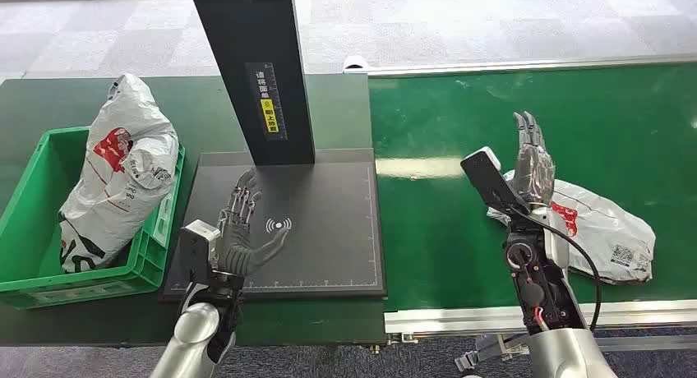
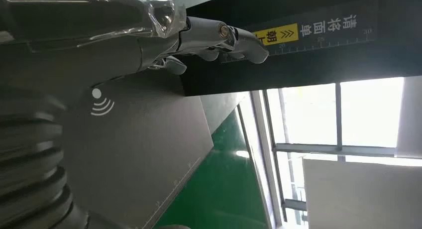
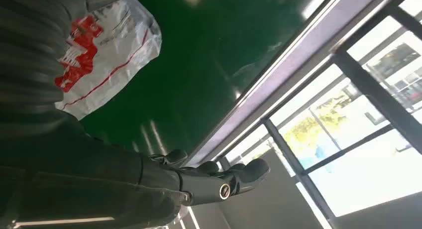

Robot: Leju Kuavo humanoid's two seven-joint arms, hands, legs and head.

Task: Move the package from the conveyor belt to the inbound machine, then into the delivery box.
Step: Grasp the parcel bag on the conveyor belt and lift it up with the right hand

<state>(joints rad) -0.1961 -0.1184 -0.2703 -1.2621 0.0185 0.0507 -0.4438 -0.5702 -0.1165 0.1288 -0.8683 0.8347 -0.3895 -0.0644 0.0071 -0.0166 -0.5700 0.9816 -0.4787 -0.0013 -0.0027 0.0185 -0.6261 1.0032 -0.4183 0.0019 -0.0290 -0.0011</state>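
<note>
2 packages (image 1: pixel 604 230) (image 1: pixel 119 177), 1 on belt, 1 in box; 2 hands (image 1: pixel 242 230) (image 1: pixel 530 160) spread, empty.

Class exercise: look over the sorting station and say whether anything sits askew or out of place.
The package in the green delivery box stands tilted, its top poking above the rim. The package on the conveyor belt lies crumpled and slanted beside the right hand. Nothing looks spilled or damaged.

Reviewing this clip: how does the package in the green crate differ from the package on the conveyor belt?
The package in the green crate stands propped on end, leaning against the crate wall, and looks bulky; the package on the conveyor belt lies flat and low. The crate one has the left hand near it; the belt one lies beside the right hand, whose fingers are spread and hold nothing. Both are grey-white plastic mailers with red printing.
</note>
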